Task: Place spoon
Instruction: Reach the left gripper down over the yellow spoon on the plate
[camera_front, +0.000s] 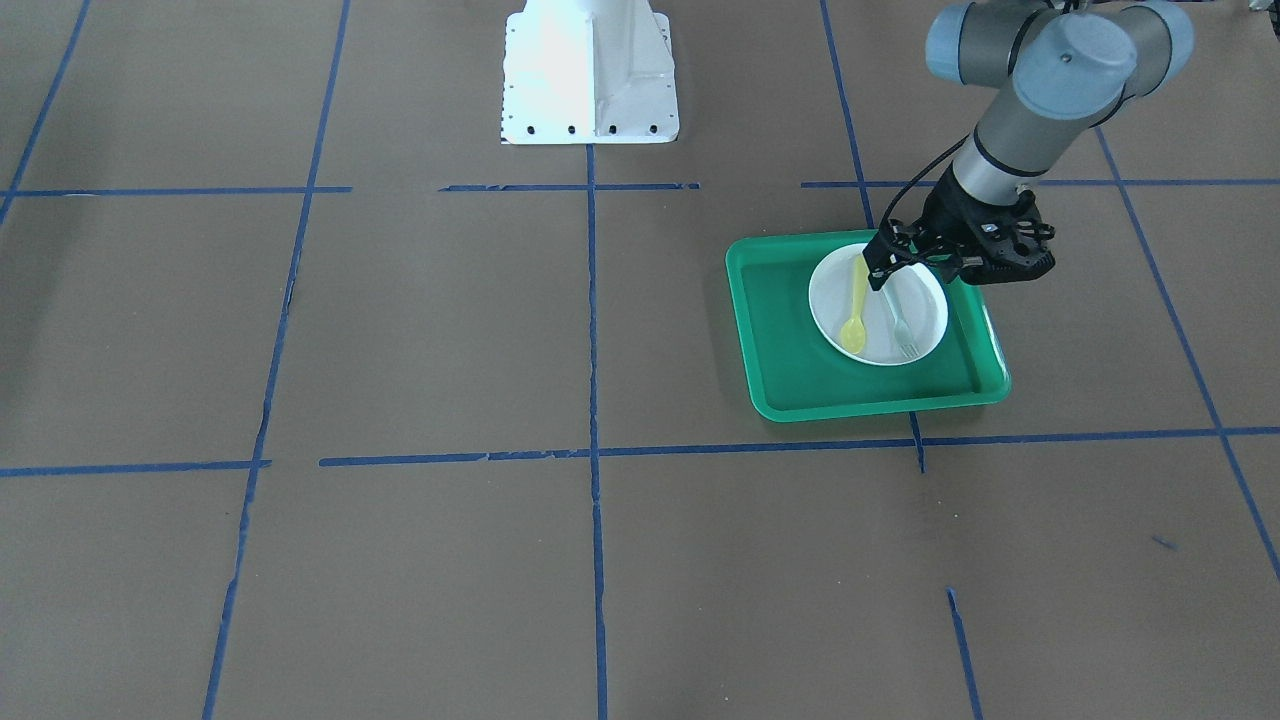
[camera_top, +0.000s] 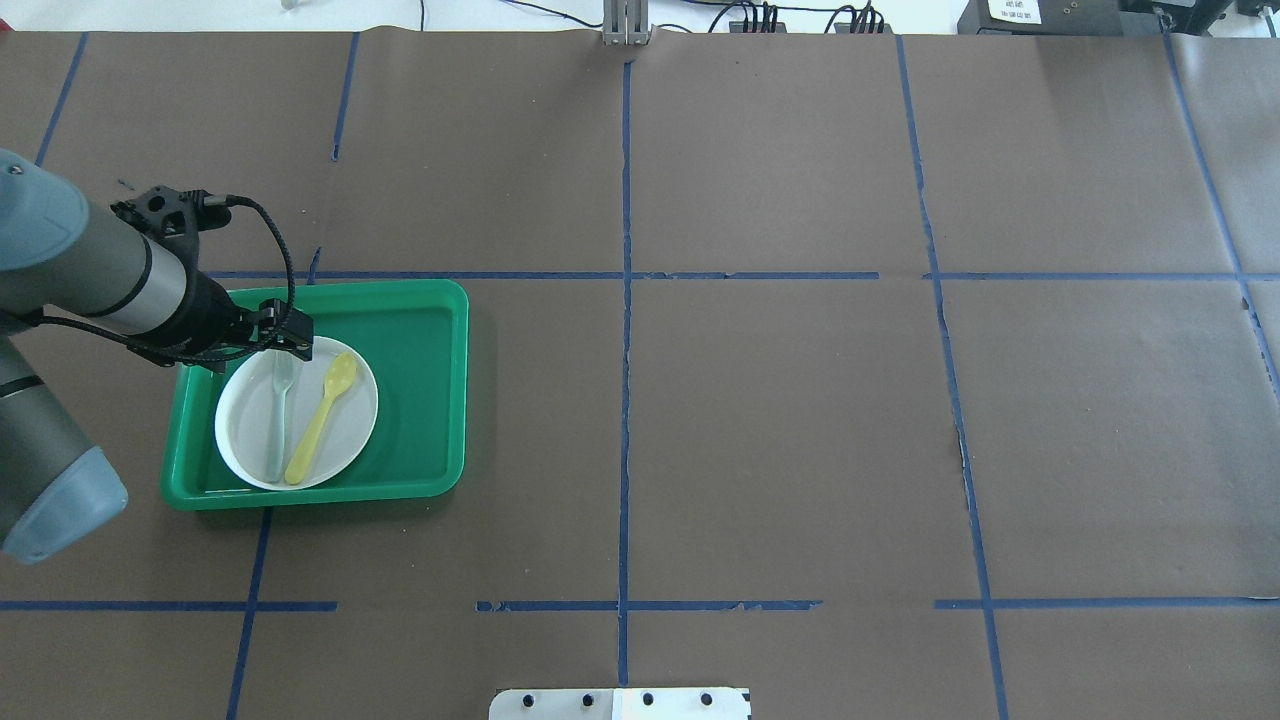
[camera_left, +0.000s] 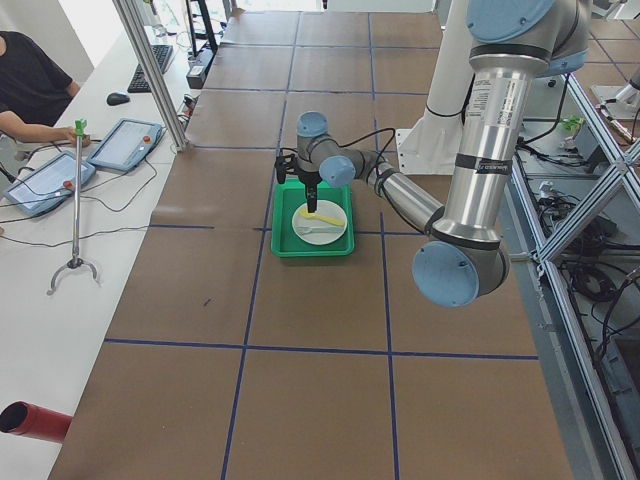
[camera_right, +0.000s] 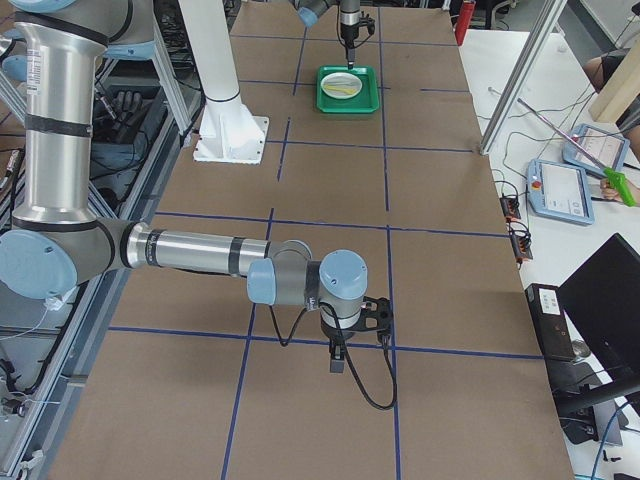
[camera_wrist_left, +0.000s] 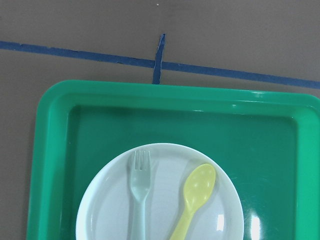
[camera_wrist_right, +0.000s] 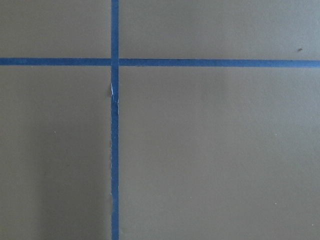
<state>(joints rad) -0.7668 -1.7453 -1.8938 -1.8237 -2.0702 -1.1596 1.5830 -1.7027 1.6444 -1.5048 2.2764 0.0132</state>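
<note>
No words or numbers can be read in any of the views. A small white label (camera_top: 1012, 10) sits on a black box (camera_top: 1060, 18) just past the far edge of the table (camera_top: 780, 420), toward the robot's right. There is print on it, but it is too small and blurry to make out.

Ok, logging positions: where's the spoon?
Overhead view, left side: the spoon lies on the white plate in the green tray, just right of the fork.
</note>
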